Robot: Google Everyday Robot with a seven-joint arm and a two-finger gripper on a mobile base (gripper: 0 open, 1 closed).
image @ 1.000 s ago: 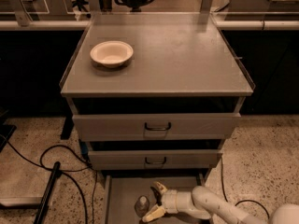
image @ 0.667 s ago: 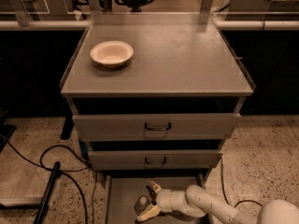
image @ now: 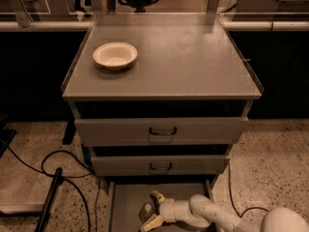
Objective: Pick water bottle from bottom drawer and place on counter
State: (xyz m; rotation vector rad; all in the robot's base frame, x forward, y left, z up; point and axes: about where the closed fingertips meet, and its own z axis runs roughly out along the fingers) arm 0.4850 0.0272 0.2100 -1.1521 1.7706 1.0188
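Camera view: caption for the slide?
Gripper open around the water bottle in the bottom drawer; bowl sits on the counter.

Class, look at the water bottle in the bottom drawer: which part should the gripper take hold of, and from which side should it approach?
Probably the body of the water bottle, across its narrow width, which fits between two fingers. Come from the picture's right, where the gripper sits open with a finger on each side, low in the bottom drawer.

My gripper sits in the bottom drawer, fingers apart on either side of the water bottle. The bowl rests on the counter, on the left.
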